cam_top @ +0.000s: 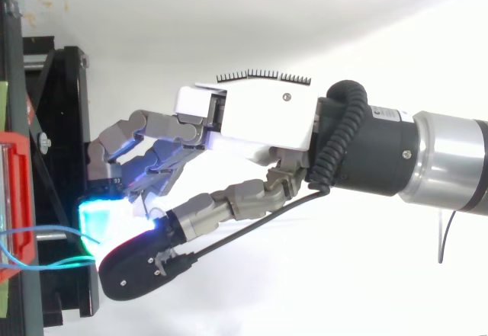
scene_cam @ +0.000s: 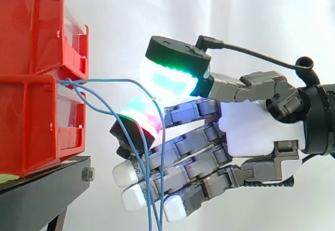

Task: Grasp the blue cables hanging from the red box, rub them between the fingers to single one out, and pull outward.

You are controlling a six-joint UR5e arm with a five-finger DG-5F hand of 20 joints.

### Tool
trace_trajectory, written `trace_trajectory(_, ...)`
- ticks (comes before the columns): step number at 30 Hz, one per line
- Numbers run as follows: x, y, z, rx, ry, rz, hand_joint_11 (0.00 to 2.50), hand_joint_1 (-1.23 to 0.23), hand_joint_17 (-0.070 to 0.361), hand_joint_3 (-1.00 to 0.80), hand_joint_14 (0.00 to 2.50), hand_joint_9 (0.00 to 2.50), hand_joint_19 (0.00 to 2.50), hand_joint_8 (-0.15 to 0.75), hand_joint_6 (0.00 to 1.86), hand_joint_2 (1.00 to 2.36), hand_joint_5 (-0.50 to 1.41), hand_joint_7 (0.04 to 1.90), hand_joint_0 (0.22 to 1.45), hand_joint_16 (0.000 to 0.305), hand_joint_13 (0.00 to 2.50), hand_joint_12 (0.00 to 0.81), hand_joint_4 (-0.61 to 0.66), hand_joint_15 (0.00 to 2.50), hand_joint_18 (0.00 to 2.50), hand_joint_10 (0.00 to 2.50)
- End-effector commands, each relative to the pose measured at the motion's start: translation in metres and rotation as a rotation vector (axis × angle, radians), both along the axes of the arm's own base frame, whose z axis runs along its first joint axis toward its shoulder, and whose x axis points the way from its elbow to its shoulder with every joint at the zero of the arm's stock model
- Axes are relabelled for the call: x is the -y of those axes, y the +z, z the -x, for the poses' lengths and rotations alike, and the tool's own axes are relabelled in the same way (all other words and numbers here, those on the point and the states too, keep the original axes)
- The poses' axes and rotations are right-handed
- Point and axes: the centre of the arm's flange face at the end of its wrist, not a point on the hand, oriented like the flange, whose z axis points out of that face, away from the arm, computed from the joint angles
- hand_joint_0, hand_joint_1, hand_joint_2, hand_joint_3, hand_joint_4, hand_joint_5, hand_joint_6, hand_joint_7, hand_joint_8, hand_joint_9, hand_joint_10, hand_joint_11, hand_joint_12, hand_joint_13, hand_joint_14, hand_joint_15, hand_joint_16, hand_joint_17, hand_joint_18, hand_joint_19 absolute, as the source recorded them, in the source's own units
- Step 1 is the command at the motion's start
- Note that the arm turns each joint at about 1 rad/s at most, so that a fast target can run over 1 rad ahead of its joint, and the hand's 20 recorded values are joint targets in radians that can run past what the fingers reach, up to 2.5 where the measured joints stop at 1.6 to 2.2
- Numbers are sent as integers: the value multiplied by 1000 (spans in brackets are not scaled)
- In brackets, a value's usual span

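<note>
Thin blue cables [scene_cam: 104,81] come out of the front of the stacked red bins [scene_cam: 31,84] at the left of the side view. One strand runs right to my hand [scene_cam: 261,126], passes between the glowing green thumb pad [scene_cam: 172,79] and a red-green finger pad [scene_cam: 141,113], then drops down. My hand pinches it there. Other strands slope down across the lower white fingertips [scene_cam: 125,174] and hang past the bottom edge. From above, the cables [cam_top: 46,233] leave the red bin [cam_top: 15,199] toward the hand [cam_top: 259,115].
The bins sit on a black stand [scene_cam: 47,181] with a bolt at its front corner. From above, the stand's frame [cam_top: 69,123] lies just left of the fingers. A white curtain is behind, with free room to the right along the arm.
</note>
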Motion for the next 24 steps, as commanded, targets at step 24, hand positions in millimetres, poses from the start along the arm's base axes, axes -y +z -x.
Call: trace_trajectory(24, -1, -1, -1, 0, 3, 3, 325, -672, 100, -216, 8, 898, 411, 276, 744, 1011, -126, 1043, 595, 44, 776, 361, 237, 243, 789, 9)
